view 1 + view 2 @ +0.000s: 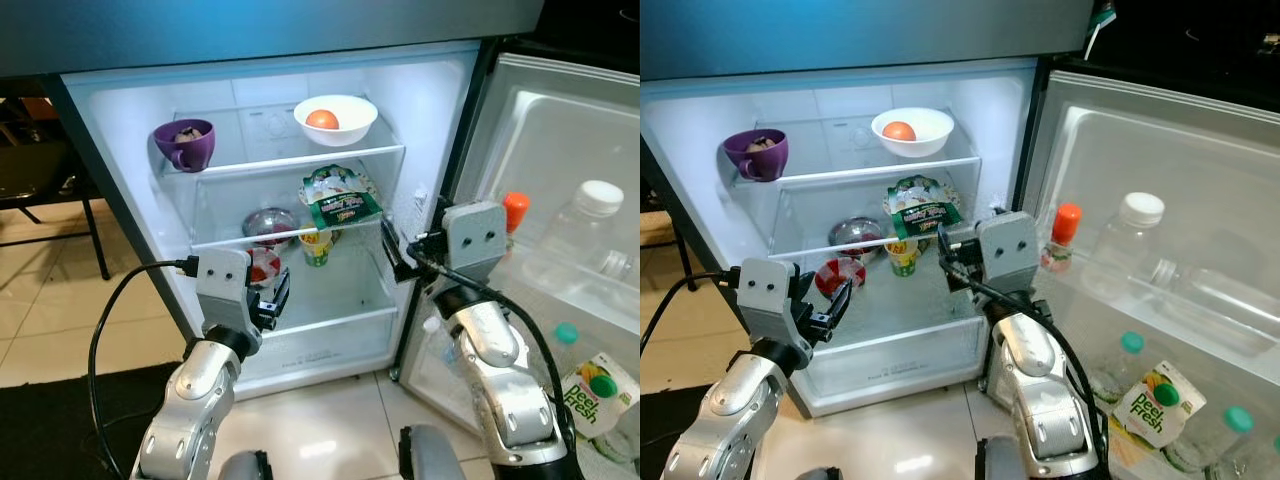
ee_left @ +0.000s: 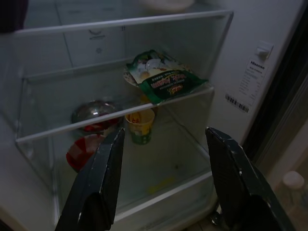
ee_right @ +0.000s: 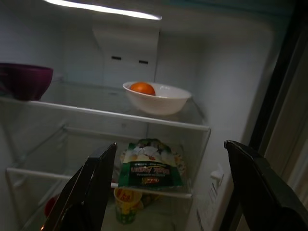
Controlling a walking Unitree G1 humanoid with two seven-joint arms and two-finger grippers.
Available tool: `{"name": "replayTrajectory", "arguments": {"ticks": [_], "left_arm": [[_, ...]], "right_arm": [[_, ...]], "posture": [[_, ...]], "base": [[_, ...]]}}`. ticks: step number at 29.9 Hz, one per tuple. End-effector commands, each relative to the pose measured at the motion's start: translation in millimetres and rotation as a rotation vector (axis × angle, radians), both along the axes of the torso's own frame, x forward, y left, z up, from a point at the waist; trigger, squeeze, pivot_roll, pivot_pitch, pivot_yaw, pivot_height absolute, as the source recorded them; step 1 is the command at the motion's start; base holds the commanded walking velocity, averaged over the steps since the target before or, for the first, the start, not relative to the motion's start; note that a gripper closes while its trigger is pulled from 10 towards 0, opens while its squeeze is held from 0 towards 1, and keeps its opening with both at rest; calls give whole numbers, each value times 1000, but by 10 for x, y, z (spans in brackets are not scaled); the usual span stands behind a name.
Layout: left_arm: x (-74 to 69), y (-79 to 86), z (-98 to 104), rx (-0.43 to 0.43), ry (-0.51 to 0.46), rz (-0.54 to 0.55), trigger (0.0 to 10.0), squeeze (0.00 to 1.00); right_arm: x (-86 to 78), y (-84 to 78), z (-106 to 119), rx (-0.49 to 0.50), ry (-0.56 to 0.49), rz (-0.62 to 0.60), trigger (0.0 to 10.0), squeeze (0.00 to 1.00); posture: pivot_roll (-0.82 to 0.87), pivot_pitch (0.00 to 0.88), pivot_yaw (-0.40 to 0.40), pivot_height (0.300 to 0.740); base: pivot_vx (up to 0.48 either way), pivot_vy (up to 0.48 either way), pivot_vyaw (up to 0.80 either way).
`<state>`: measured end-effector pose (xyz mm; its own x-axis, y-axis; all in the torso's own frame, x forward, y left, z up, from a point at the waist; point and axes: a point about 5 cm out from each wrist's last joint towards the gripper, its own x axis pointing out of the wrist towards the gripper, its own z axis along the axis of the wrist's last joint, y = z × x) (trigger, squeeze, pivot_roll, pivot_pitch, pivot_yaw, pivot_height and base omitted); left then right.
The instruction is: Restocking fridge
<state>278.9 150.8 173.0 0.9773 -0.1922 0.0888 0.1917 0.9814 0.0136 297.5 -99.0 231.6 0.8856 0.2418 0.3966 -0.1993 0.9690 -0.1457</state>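
Fridge (image 1: 120,150) open, door (image 1: 560,130) swung out to the right. Left to right inside: purple cup (image 1: 184,143) on top shelf's left end, white bowl (image 1: 336,119) with an orange fruit (image 1: 322,119) on the same shelf further right. Middle shelf: green snack packet (image 1: 341,196) at right, its front edge overhanging the shelf lip. Yellow-green cup (image 1: 316,248) sits just below the packet, red bowl and steel bowl to its left on the bottom level. Left hand (image 1: 272,300) raised in front of the lower compartment, fingers (image 2: 103,175) spread, holding nothing. Right hand (image 1: 396,250) up at the fridge's right edge, level with the middle shelf, near the packet but not touching; fingers (image 3: 94,185) spread wide, empty. Door racks: orange-capped bottle (image 1: 514,215) just behind the right wrist, big clear white-capped bottle (image 1: 580,225) lying beside it, green-capped bottle (image 1: 563,340) lower, "Peel Fresh" juice carton (image 1: 598,392) at the bottom right.
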Motion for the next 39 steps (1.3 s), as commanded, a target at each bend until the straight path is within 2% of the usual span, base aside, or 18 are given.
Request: {"name": "replayTrajectory", "arguments": {"ticks": [1, 16, 22, 24, 25, 26, 27, 28, 29, 31, 33, 34, 35, 37, 39], "left_arm": [[10, -43, 2, -3, -7, -5, 10000, 0], [3, -87, -51, -5, 6, -24, 10000, 0], [-20, -84, -141, 17, 28, -34, 10000, 0], [-48, -57, -269, 50, 59, -33, 10000, 0], [-48, -57, -269, 50, 59, -33, 10000, 0], [-66, -48, -324, 65, 70, -32, 10000, 0], [-114, -24, -449, 96, 96, -33, 10000, 0], [-114, -24, -449, 96, 96, -33, 10000, 0], [-172, 9, -577, 114, 127, -30, 10000, 0], [-202, 23, -631, 124, 138, -29, 10000, 0], [-290, 63, -790, 154, 180, -19, 10000, 0], [-290, 63, -790, 154, 180, -19, 10000, 0], [-348, 72, -874, 157, 210, -19, 10000, 0], [-366, 72, -899, 156, 219, -22, 10000, 0], [-465, 79, -1064, 186, 262, -34, 10000, 0]], "right_arm": [[25, -24, -17, 4, 9, -16, 10000, 0], [33, -60, 9, 2, -1, -38, 10000, 0], [25, -87, -108, -12, 34, -47, 10000, 0], [12, -116, -320, -32, 89, -61, 10000, 0], [12, -116, -320, -32, 89, -61, 10000, 0], [1, -137, -434, -44, 117, -72, 10000, 0], [-44, -185, -683, -70, 183, -99, 10000, 0], [-44, -185, -683, -70, 183, -99, 10000, 0], [-108, -218, -900, -84, 239, -118, 10000, 0], [-139, -225, -986, -89, 261, -120, 10000, 0], [-221, -223, -1242, -125, 338, -113, 10000, 0], [-221, -223, -1242, -125, 338, -113, 10000, 0], [-269, -218, -1384, -144, 383, -100, 10000, 0], [-284, -219, -1425, -150, 395, -96, 10000, 0], [-350, -258, -1616, -175, 445, -96, 10000, 0]], "posture": [[-112, 83, 11, 624], [-119, 78, 19, 699], [-119, 79, 21, 719], [-121, 78, 20, 734], [-121, 78, 20, 734], [-121, 78, 20, 739], [-120, 78, 19, 740], [-120, 78, 19, 740], [-119, 76, 18, 740], [-119, 75, 19, 740], [-121, 71, 19, 740], [-121, 71, 19, 740], [-121, 68, 18, 740], [-121, 68, 18, 740], [-117, 59, 17, 740]], "base": [[0, 0, 0], [0, 0, 0], [0, 0, 0], [0, 0, 0], [0, 0, 0], [0, 0, 0], [0, 0, 0], [0, 0, 0], [0, 0, 0], [0, 0, 0], [0, 0, 0], [0, 0, 0], [0, 0, 0], [0, 0, 0], [0, 0, 0]]}}
